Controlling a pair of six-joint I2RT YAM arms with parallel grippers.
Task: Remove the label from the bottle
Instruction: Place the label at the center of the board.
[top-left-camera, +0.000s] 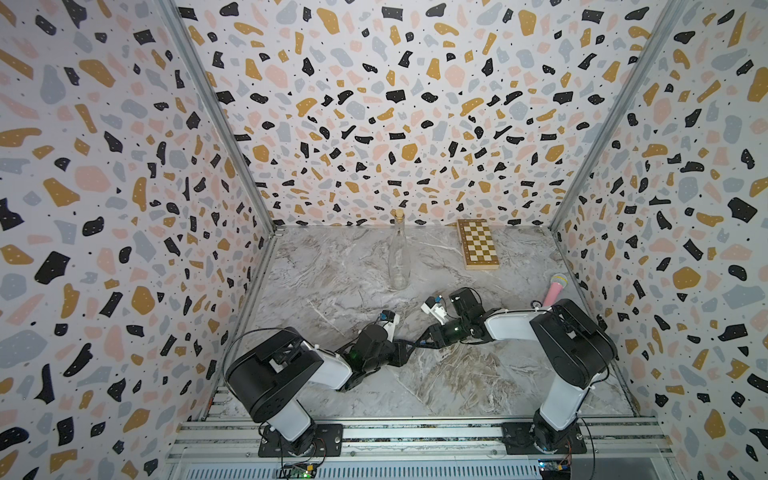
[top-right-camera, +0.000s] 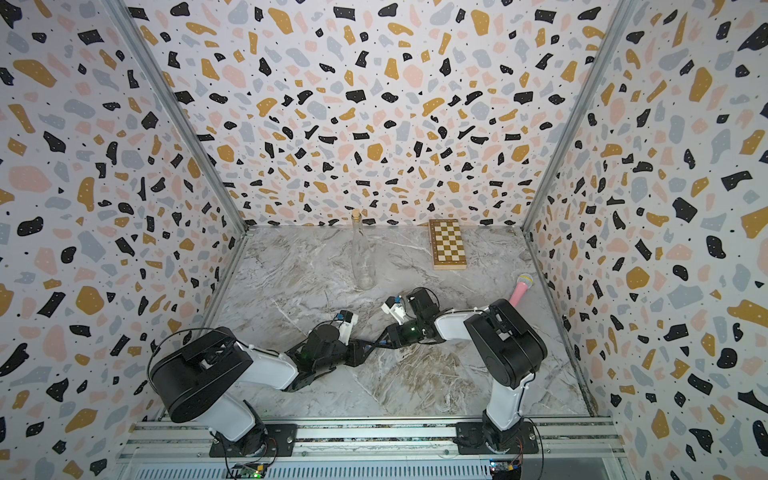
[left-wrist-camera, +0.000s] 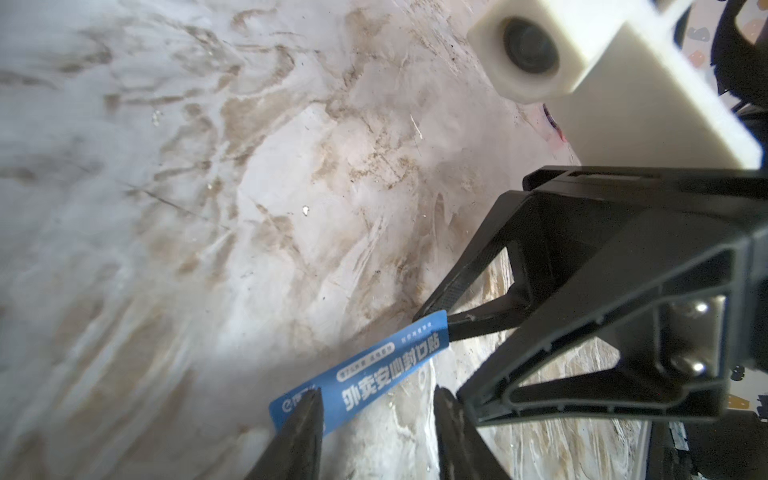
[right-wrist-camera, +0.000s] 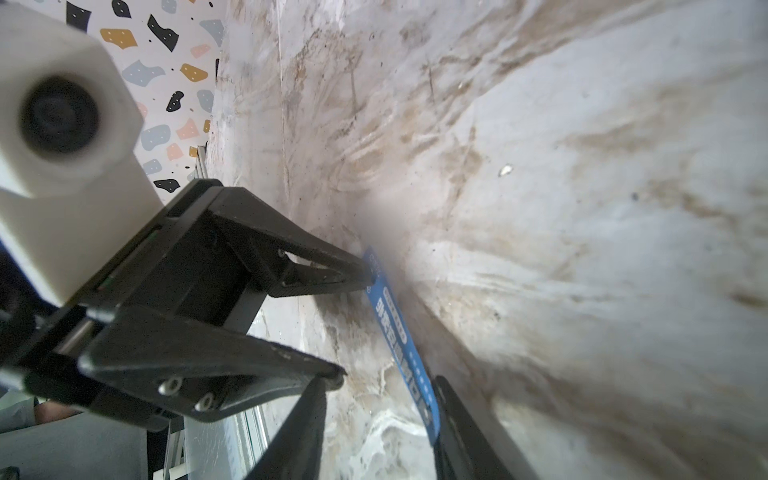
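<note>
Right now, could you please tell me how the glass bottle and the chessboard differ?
The bottle stands upright, while the chessboard lies flat. The bottle is clear glass with a tan cork; the chessboard is opaque, checkered brown and cream. The bottle is tall and narrow, the chessboard low and rectangular. Both rest on the marble table's far half, not touching.

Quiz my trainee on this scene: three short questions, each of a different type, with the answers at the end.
1. True or false: the label is on the bottle.
2. Choose: the bottle is (a) upright and corked, (b) lying down, (c) gripped.
3. Fill in: the left gripper and the right gripper both have their jaws ____.
Key: 1 false, it stretches between a finger of each gripper, away from the bottle; 2 a; 3 open.
</note>
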